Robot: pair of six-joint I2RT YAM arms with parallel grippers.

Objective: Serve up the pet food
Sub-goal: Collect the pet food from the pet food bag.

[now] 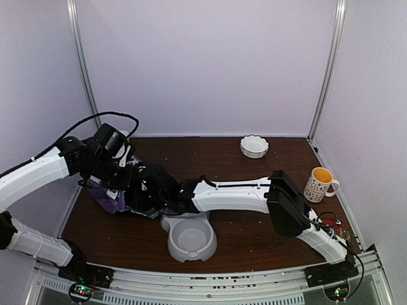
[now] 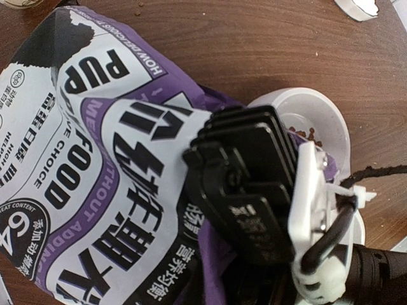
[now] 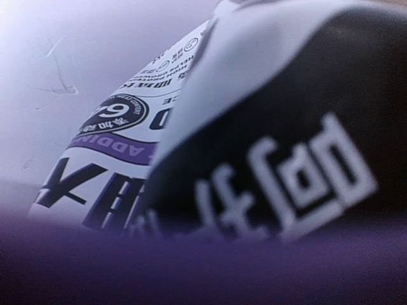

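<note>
So, my right pincer (image 2: 229, 159) is clamped on the purple bag (image 2: 95, 159). In the left wrist view the black ribbed fingers pinch a fold of the bag right by its open end. My right wrist camera is no help, it's pressed up against the bag and only gets blurry print and purple.

My left pincer (image 1: 119, 175) is clenched too. From the top view it sits on the bag close to my right pincer, so I'd say it's gripping the bag there. I can't see its fingertips in its own camera though, the bag fills most of that frame. Between the two of them the bag is held up off the bench (image 1: 254, 235) and tilted, printed side to the left wrist camera, with "PUPPY FOOD" in white and black lettering.

The pet food (image 2: 304, 132) is right next to my right pincer. A small cluster of reddish-brown pellets lies inside the grey double bowl (image 1: 205, 251), in the compartment just beside the bag's mouth. Going by the top view that's the far compartment, mostly hidden under my right arm.

Further out, a white scalloped dish (image 1: 254, 146) sits near the back of the bench. A patterned mug (image 1: 317, 185) with a yellow inside stands over on the right. Both are well away from the bowl.
</note>
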